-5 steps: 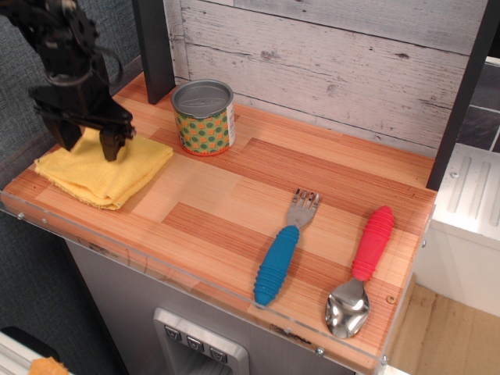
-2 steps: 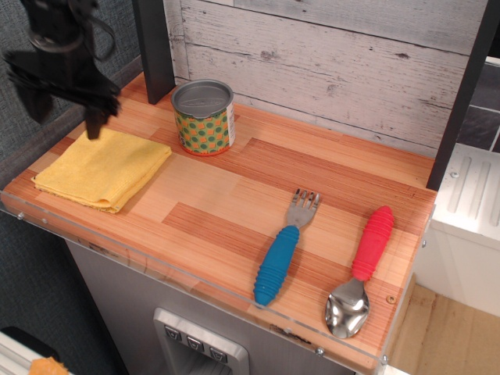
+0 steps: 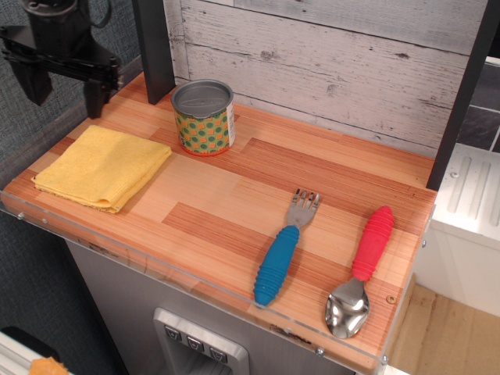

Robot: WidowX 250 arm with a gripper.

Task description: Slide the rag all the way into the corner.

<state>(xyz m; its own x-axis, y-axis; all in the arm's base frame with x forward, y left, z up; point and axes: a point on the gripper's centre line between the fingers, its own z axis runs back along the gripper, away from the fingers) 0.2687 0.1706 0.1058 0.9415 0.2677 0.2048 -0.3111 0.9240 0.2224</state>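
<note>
One arm: the gripper (image 3: 64, 92) hangs at ten o'clock of the view, above the desk's far-left edge, beside the dark grey wall.
Jaws: spread wide apart, two dark fingers (image 3: 96, 100) pointing down, nothing between them.
Rag (image 3: 103, 166): yellow, folded, slightly rumpled, lying flat at nine o'clock on the desk, clear of the gripper; its near-left edge lies close to the clear plastic rim (image 3: 117, 250), its left side close to the wall.
Corner (image 3: 17, 195): at the desk's near-left end, where rim and wall meet; the rag's tip sits just beside it, whether touching the rim cannot be told.
Tin (image 3: 204, 117): patterned green and orange, upright, at eleven o'clock, just beside the rag's far-right corner and apart from it.
Fork (image 3: 283, 248): blue handle, at five o'clock of the desk's middle, tines pointing away.
Spoon (image 3: 361, 270): red handle, at four o'clock, bowl toward the rim.
Desk (image 3: 234, 195): wood planks, pale board wall behind.
</note>
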